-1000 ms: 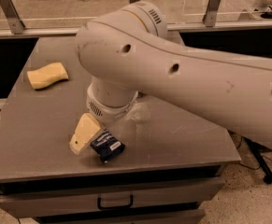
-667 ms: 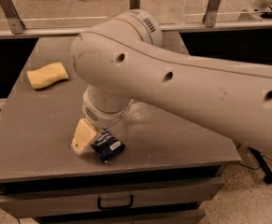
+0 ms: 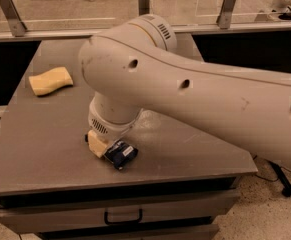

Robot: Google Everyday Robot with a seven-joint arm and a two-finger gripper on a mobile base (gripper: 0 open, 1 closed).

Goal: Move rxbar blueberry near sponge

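The rxbar blueberry [image 3: 121,155], a small dark-blue wrapper with white lettering, lies near the front edge of the grey table [image 3: 45,149]. My gripper [image 3: 105,149] comes down from the big white arm [image 3: 185,89] and sits right at the bar's left end, with its cream-coloured tip touching or almost touching the bar. The arm hides most of the gripper. The sponge [image 3: 50,80], a pale yellow block with wavy sides, lies at the table's far left, well apart from the bar.
The table has a drawer with a dark handle [image 3: 122,217] under its front edge. A railing with metal posts [image 3: 7,11] runs behind the table. The floor drops away on the right, where a dark stand foot [image 3: 285,186] shows.
The arm has moved down a little, and it covers more of the gripper. The bar lies in about the same place. The sponge has not moved.
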